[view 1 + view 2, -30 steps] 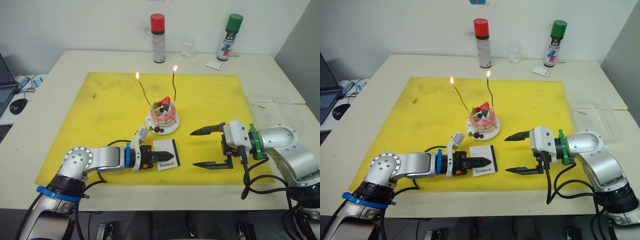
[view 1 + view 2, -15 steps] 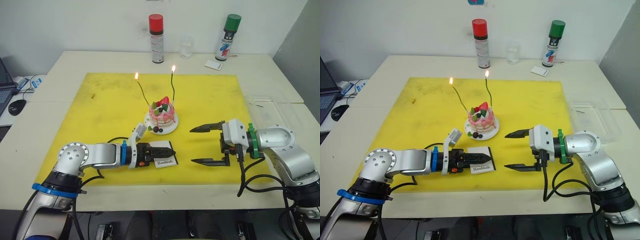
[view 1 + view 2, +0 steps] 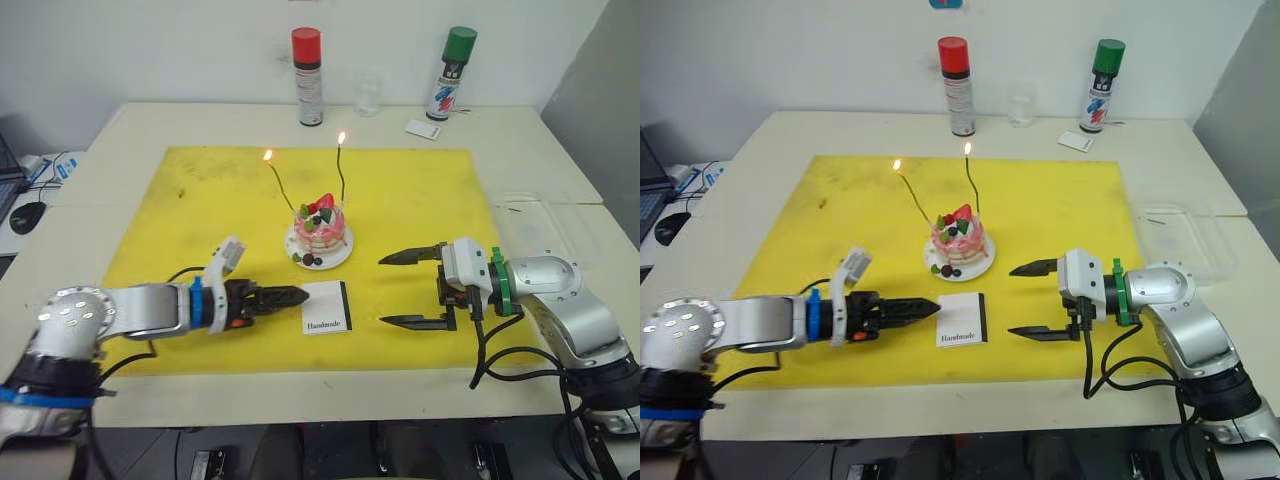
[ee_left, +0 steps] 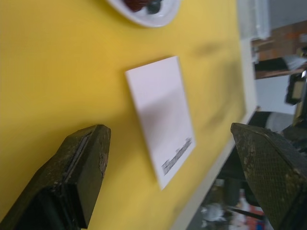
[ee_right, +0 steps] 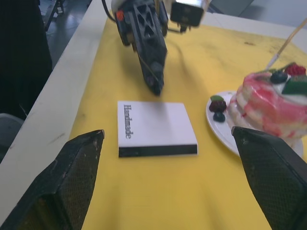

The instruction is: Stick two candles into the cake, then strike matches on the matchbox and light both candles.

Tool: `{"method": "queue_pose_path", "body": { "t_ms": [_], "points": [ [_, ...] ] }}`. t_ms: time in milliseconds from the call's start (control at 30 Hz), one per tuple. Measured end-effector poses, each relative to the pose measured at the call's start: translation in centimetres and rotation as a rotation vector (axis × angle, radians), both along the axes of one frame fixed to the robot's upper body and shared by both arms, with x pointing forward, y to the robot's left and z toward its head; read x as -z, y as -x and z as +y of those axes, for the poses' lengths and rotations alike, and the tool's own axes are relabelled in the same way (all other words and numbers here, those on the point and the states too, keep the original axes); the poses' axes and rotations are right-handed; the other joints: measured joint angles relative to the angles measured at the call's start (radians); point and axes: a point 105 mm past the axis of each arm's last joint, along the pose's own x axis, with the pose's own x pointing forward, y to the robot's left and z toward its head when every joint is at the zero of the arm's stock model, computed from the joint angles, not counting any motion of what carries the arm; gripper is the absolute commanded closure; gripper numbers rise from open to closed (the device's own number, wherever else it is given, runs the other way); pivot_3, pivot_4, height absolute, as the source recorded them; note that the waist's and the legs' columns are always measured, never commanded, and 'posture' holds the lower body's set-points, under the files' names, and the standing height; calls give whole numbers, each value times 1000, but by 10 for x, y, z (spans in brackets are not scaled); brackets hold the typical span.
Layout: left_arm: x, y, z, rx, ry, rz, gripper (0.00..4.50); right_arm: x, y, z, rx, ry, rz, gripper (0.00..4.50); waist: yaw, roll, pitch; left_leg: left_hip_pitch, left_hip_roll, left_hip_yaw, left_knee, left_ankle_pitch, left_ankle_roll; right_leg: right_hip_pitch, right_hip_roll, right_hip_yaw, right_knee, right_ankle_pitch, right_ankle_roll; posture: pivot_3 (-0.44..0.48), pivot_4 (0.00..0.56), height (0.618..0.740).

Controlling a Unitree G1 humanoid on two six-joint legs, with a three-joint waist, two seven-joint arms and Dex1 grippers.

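The pink-and-white cake [image 3: 320,226] stands on its white plate [image 3: 338,256] mid-mat. Both green candles [image 3: 281,190] [image 3: 342,176] are stuck in it, each with a flame at its tip. The white matchbox [image 3: 326,305] printed "Handmade" lies flat in front of the cake. My left gripper [image 3: 300,294] is just left of the box, pointing at it; in the left wrist view its fingers [image 4: 81,167] stand wide apart and hold nothing. My right gripper [image 3: 385,290] hovers open to the right of the box, empty. A short dark stick [image 3: 514,210], perhaps one of the matches, lies in the clear tray.
A yellow mat [image 3: 200,200] covers the table's middle. A red-capped can [image 3: 307,62], a clear glass [image 3: 367,95], a green-capped can [image 3: 448,60] and a small white card [image 3: 425,128] stand along the far edge. The clear tray [image 3: 545,220] sits at the right.
My left gripper has opened and drawn back to the left, off the matchbox. The right gripper has stayed in place, open. The camera has shifted slightly.
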Motion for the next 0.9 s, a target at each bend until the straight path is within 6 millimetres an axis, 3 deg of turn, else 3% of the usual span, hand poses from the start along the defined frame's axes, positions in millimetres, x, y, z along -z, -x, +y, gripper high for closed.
{"method": "queue_pose_path", "body": {
  "t_ms": [100, 167, 267, 333, 533, 667, 900],
  "points": [
    [-5, 3, 15, -12, -82, -63, 28, 2, -2, -6, 12, 14, 1, 0, 0, 0, 0, 0, 0, 0, -1, 0, 0, 0, 0, 0, 0, 0, 0, 0, 150, 740],
    [-22, 2, 38, -39, -195, -185, 28, 4, -6, -19, 48, 39, 15, 0, 0, 0, 0, 0, 0, 1, -1, 0, 0, -1, 0, 0, 0, -1, -1, 0, 150, 740],
    [-54, 1, 52, -24, -294, -424, 28, 2, -14, -31, 102, 32, 25, 0, 0, 0, 1, 0, 0, 2, -2, 0, 0, -1, -1, 1, -1, -1, -1, 0, 150, 740],
    [-63, 1, 66, -38, -359, -520, 28, 0, -22, -40, 151, 20, 37, 0, 0, 1, 1, 0, 0, 3, -3, 0, 0, -1, -1, 1, -2, -1, -1, 0, 150, 740],
    [-50, -2, 110, -98, -631, -688, 28, -5, -35, -65, 271, -6, 63, 0, 0, 1, 1, -1, 0, 4, -9, 0, 0, -5, -1, 1, -2, 0, -6, 0, 150, 740],
    [-61, -6, 112, -61, -701, -877, 28, -6, -33, -73, 283, 11, 111, 0, 4, 0, 1, -2, 0, 4, -11, 0, 0, -6, -1, 1, -2, 0, -7, 0, 150, 740],
    [-58, -5, 104, 133, -591, -870, 28, -27, -28, -80, 274, 25, 157, 0, -1, 0, 1, -1, 1, 5, -11, 0, 0, -7, -1, 1, -2, 0, -6, 0, 150, 740]
  ]
}}
